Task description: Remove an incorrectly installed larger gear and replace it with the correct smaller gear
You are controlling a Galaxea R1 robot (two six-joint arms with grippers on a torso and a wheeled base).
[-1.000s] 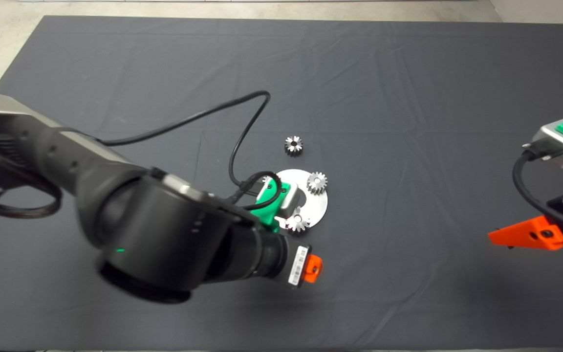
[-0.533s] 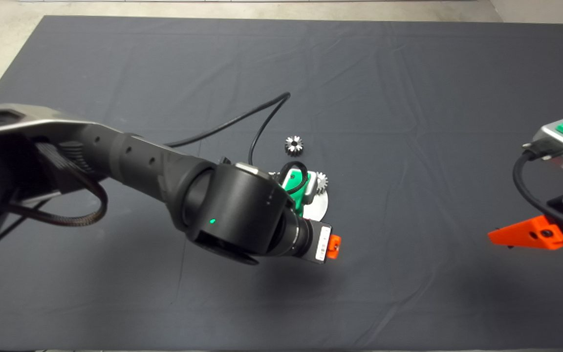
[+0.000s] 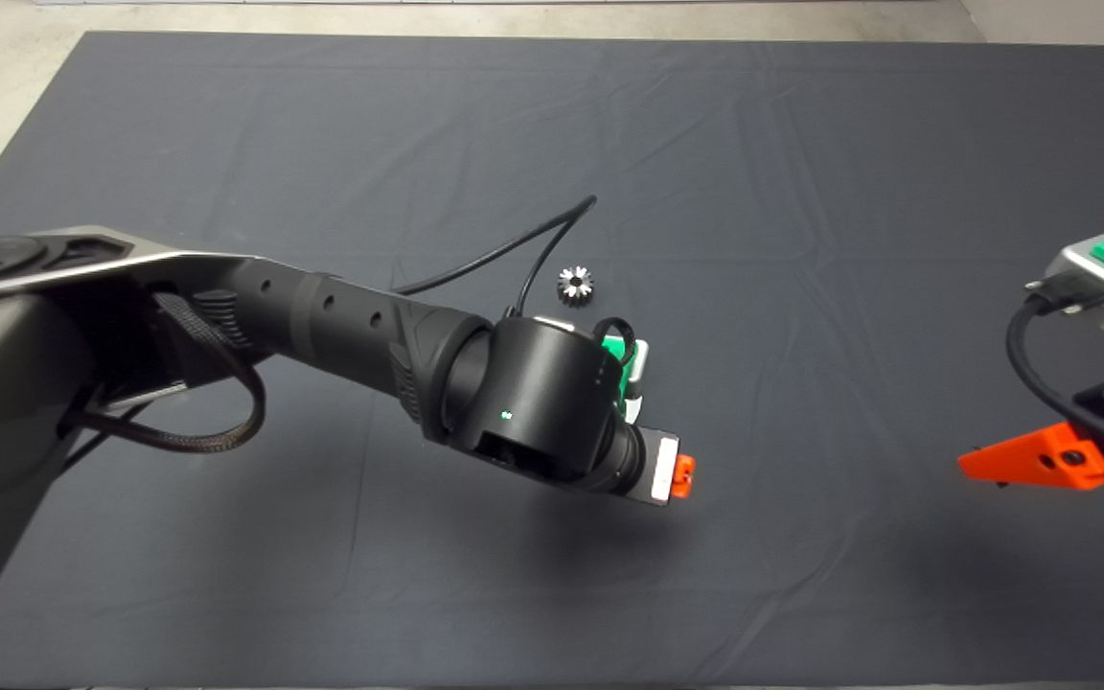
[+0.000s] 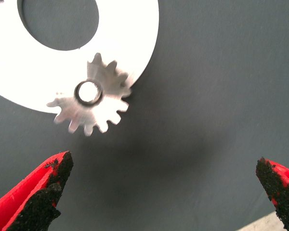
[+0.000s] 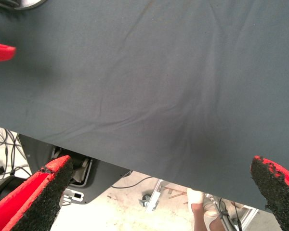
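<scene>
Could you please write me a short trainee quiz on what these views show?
1. True or false: the left gripper is shut on the small gear.
2. In the left wrist view, that small gear lies: A) on the plate's rim, overhanging the mat; B) inside its wide hole; C) well apart from it.
3. Short answer: which gripper is parked at the mat's right edge in the head view?

Key: 1 false, it is open and empty; 2 A; 3 the right gripper.
</scene>
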